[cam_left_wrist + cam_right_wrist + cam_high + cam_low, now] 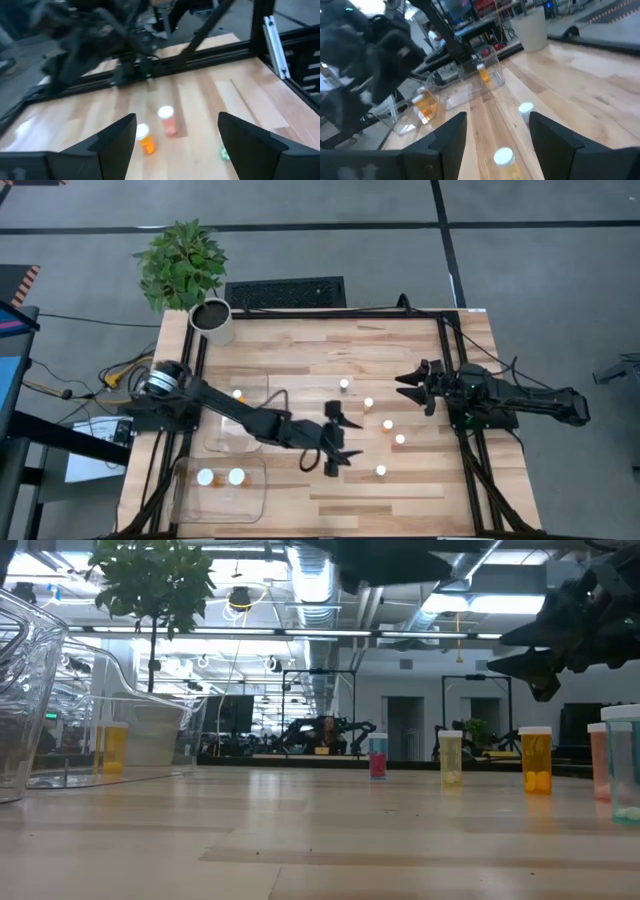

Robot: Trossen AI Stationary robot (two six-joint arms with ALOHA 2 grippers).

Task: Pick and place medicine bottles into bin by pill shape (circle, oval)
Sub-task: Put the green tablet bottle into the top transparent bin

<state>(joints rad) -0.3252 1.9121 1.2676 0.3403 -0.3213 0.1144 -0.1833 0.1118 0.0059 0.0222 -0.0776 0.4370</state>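
A light wooden table [400, 480] with a dark frame is seen on a grey floor. A green plant [183, 262] and a white cup [212, 321] are found at its far left corner, and a black keyboard [285, 292] is laid just behind the far edge. In the low view a big room with bright ceiling lights is seen behind the table.

Two clear bins are placed on the left side. One small bottle is kept in the far bin [255, 385]. Two bigger bottles are kept in the near bin [250, 495]. Five medicine bottles [387, 424] with white caps are left standing on the bare wood in the middle, spread apart from each other.

The left arm is stretched across the table to the middle. The left gripper [336, 438] is held above the wood with its fingers spread wide, and nothing is pinched. The bottles are seen just past it.

The right arm is reached in from the right edge. The right gripper [416, 387] is held near the bottles, spread apart and empty too.
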